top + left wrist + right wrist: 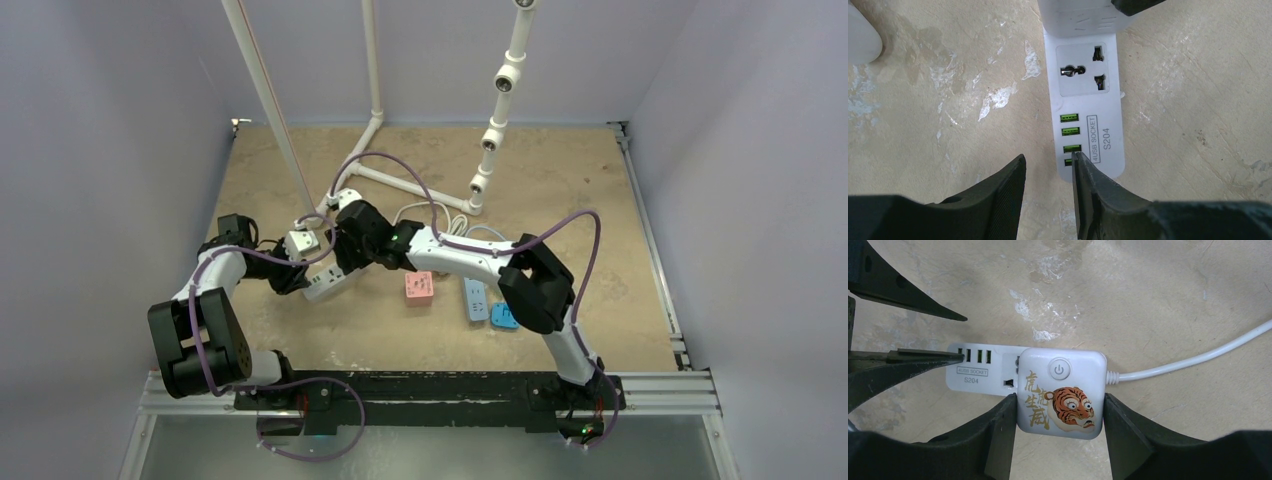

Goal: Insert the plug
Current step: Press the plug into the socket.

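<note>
Glossy white plastic strip [1110, 115] and plug [1060, 390]; matt, scuffed wood-like table [948, 125]; matt black textured plastic fingers [1003, 200].

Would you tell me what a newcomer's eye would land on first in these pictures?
The tiger-faced white block, gripped between the right arm's jaws, sits over one end of the white power strip, left of table centre. The left arm's open jaws point at the strip's green USB ports. A pink block and a pale blue block lie to the right.
</note>
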Robot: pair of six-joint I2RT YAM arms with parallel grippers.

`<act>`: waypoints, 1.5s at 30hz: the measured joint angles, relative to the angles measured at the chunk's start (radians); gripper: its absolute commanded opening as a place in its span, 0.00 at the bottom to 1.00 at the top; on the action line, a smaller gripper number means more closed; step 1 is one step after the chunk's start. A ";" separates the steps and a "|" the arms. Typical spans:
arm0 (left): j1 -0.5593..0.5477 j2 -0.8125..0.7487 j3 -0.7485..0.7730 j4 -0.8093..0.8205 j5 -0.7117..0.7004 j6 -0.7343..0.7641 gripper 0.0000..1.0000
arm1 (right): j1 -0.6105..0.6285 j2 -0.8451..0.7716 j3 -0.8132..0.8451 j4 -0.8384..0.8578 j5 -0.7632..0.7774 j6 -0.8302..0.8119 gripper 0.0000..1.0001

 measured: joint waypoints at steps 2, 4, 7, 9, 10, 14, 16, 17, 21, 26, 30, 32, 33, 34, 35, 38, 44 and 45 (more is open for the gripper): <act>0.000 0.000 0.000 -0.001 0.000 0.000 0.37 | -0.002 -0.007 -0.022 0.026 -0.003 0.005 0.00; 0.000 0.000 0.000 -0.002 0.000 0.000 0.37 | -0.003 -0.013 -0.040 0.050 -0.005 0.008 0.00; 0.000 0.001 0.000 -0.003 0.000 0.001 0.36 | -0.006 -0.029 -0.079 0.087 -0.012 0.012 0.00; 0.000 0.003 0.000 -0.003 0.000 0.006 0.36 | -0.007 -0.032 -0.089 0.101 -0.017 0.011 0.00; 0.000 0.003 0.000 -0.004 0.000 0.008 0.36 | -0.008 -0.032 -0.088 0.103 -0.019 0.009 0.00; 0.001 0.008 0.003 -0.008 0.005 0.015 0.36 | -0.008 -0.025 -0.077 0.097 -0.023 0.002 0.00; 0.001 0.010 0.004 -0.010 0.005 0.015 0.35 | -0.008 -0.025 -0.078 0.095 -0.023 -0.002 0.00; 0.002 0.011 0.005 -0.010 0.006 0.016 0.35 | -0.008 -0.025 -0.079 0.096 -0.024 -0.004 0.00; 0.002 0.022 0.014 -0.020 0.006 0.016 0.35 | -0.008 -0.032 -0.101 0.116 -0.024 -0.009 0.00; 0.002 0.034 0.025 -0.034 0.006 0.016 0.34 | -0.008 -0.046 -0.139 0.158 -0.030 -0.019 0.00; 0.002 0.037 0.029 -0.040 0.007 0.024 0.34 | -0.010 -0.043 -0.138 0.159 -0.041 -0.027 0.00; 0.002 0.037 0.030 -0.043 0.007 0.029 0.34 | -0.013 -0.040 -0.136 0.159 -0.052 -0.031 0.00; 0.002 0.037 0.030 -0.044 0.008 0.034 0.34 | -0.014 -0.039 -0.137 0.158 -0.056 -0.031 0.00; 0.002 0.037 0.030 -0.045 0.009 0.040 0.34 | -0.016 -0.039 -0.137 0.157 -0.061 -0.032 0.00; 0.002 0.037 0.030 -0.047 0.010 0.043 0.33 | -0.017 -0.039 -0.138 0.157 -0.065 -0.033 0.00; 0.002 0.037 0.030 -0.049 0.011 0.052 0.33 | -0.019 -0.039 -0.148 0.164 -0.072 -0.033 0.00; 0.002 0.037 0.032 -0.055 0.011 0.066 0.33 | -0.020 -0.046 -0.200 0.226 -0.074 -0.030 0.00; 0.002 0.037 0.032 -0.055 0.012 0.068 0.33 | -0.020 -0.048 -0.207 0.237 -0.073 -0.029 0.00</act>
